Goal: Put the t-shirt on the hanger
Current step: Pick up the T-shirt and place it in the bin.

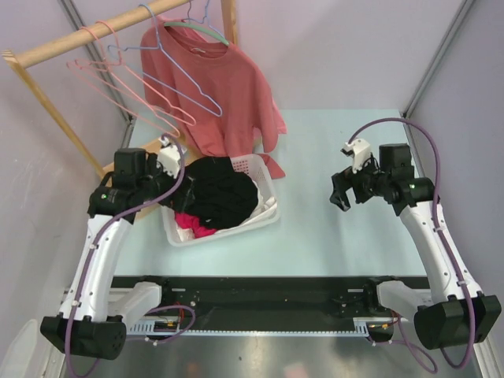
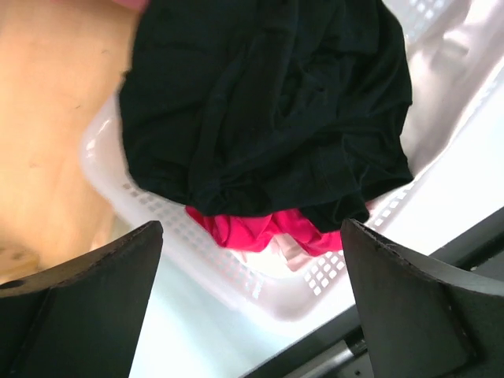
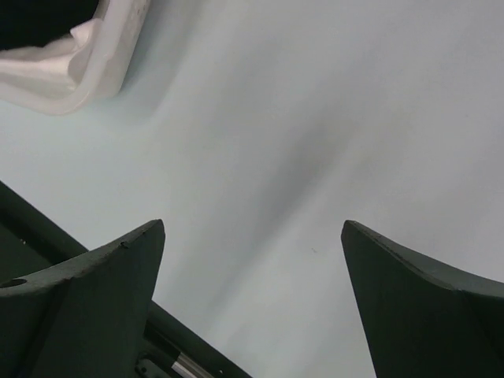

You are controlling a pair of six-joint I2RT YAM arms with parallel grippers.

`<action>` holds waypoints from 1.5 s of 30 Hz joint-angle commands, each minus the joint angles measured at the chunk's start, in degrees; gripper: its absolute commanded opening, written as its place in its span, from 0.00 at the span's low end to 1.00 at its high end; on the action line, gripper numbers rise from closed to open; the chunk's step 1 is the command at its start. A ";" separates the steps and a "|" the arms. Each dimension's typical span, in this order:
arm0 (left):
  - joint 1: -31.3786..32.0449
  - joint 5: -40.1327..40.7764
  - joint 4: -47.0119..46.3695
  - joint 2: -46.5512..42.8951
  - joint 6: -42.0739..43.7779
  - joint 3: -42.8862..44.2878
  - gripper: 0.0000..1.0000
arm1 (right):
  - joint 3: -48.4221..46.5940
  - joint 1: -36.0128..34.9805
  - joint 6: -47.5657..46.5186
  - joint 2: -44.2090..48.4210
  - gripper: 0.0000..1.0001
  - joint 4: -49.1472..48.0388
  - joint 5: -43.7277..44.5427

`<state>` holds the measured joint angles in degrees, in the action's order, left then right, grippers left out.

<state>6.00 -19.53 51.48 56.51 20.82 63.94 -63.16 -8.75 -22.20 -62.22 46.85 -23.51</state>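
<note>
L gripper (image 2: 252, 230) fingers spread wide, empty, over plain black cloth t-shirt (image 1: 224, 193) bunched in white plastic mesh basket (image 1: 253, 167), left side of worktop. Far-left corner: thin light blue-lavender wire hanger (image 1: 168, 69) on wooden rail (image 1: 79, 38). R gripper (image 3: 252, 228) spread, empty, nr right edge.

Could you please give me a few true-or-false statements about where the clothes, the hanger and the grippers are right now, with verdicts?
1. The black t-shirt lies in the white basket. True.
2. The light blue-lavender hanger lies flat on the table. False: it hangs from the wooden rail.
3. The left gripper is open above the basket. True.
4. The right gripper holds the t-shirt. False: it is open over bare table and holds nothing.
5. A magenta garment shows beneath the t-shirt in the basket. True.
</note>
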 commanded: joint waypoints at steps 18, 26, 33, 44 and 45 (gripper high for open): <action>9.54 10.20 -12.19 7.12 16.26 -3.72 1.00 | -2.41 2.52 3.47 2.27 1.00 2.81 -7.78; 15.97 16.89 -22.92 15.18 21.63 -8.85 0.92 | 0.31 2.69 3.21 4.82 1.00 3.42 -6.64; 16.41 10.40 -14.49 16.36 21.02 1.79 0.15 | 1.28 3.13 3.12 5.79 1.00 3.51 -6.20; 25.72 -1.36 -6.57 18.01 10.15 30.75 0.00 | -2.05 3.13 6.55 0.87 1.00 -0.35 -10.32; 25.73 -2.95 -6.92 18.98 8.55 33.50 0.00 | -2.76 3.13 6.81 0.00 1.00 -0.44 -10.85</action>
<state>30.46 -13.21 45.76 74.11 37.32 84.40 -62.13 -5.85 -17.52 -60.03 49.06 -31.29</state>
